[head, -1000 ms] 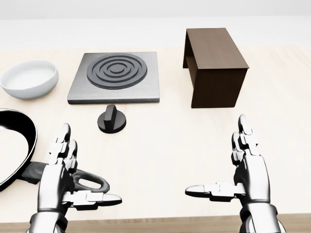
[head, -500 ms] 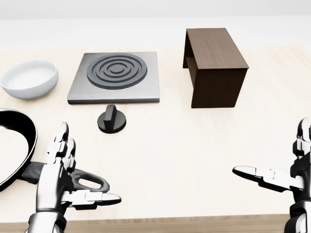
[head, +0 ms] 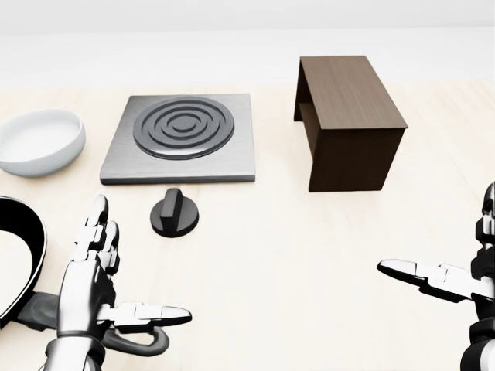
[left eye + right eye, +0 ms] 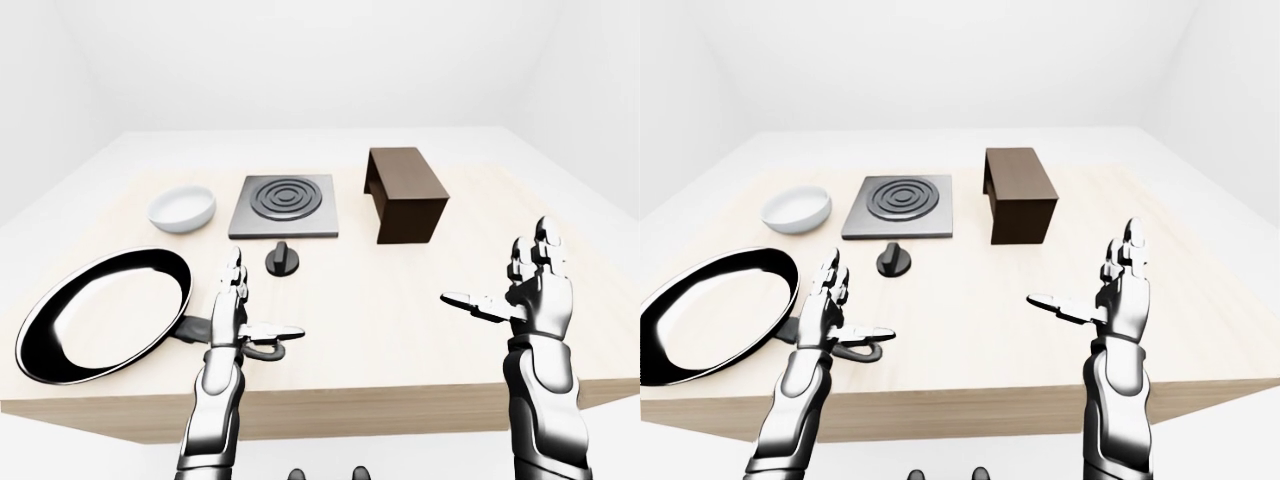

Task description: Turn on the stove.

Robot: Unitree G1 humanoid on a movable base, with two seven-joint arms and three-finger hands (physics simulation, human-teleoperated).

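Observation:
The stove is a grey square plate point(image 3: 182, 139) with dark concentric rings, in the upper left middle of the head view. Its black round knob point(image 3: 174, 214) sits on the table just below the plate, with its grip bar upright. My left hand point(image 3: 128, 270) hovers below and to the left of the knob, apart from it. Its fingers are spread open and the thumb points right. My right hand point(image 4: 505, 280) is far off at the right, open and holding nothing, with its thumb pointing left.
A white bowl point(image 3: 39, 141) lies left of the stove. A black frying pan point(image 4: 105, 312) lies at the left, its handle under my left hand. A dark brown open-sided box point(image 3: 348, 120) stands right of the stove. The table's near edge point(image 4: 400, 400) runs below both hands.
My right hand has swung out to the right edge of the head view. The whole picture has shifted slightly, things sitting lower and the pan further left, so the camera moved. The left hand stays put.

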